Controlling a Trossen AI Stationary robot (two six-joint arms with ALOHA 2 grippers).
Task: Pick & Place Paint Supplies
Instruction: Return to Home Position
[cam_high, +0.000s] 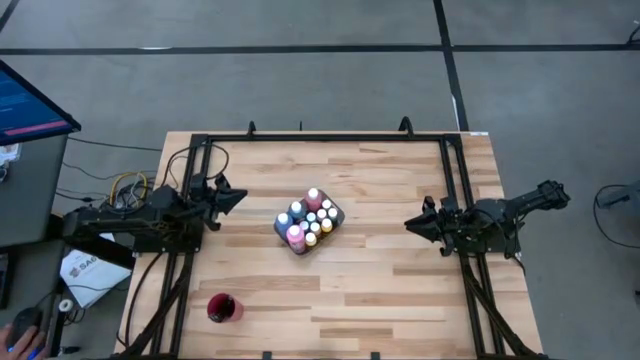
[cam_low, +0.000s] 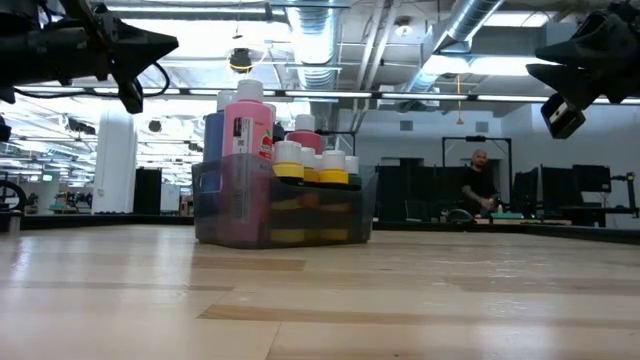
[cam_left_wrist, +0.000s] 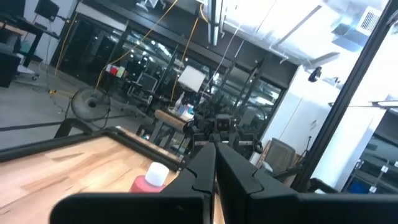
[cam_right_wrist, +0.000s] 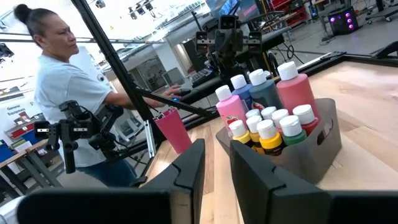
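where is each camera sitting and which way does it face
high: above the table, looking straight down; both arms show, left gripper and right gripper either side of the bin of paint bottles.
low: at table-top height, looking level across at the bin; arm tips in the upper corners.
left wrist: on the left arm, facing over a pink bottle into the room; own fingers shut.
right wrist: on the right arm, facing bin, red cup and a person; own fingers parted.
shared: high and right wrist both show the red cup.

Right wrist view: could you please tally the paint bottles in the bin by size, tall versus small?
Tall paint bottles: 4
Small paint bottles: 8
Total: 12, all standing in the dark bin.
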